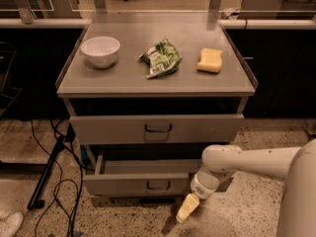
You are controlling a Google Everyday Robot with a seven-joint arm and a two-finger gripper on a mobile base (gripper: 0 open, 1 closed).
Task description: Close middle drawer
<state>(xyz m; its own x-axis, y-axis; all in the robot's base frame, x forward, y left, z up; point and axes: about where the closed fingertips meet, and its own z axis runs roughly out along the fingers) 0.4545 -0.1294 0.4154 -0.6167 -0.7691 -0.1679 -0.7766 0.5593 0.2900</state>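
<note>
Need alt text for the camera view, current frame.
The middle drawer stands pulled out, with the gripper low in front of its right end. The top drawer is shut; the cabinet top holds a white bowl, a green bag and a yellow sponge.
</note>
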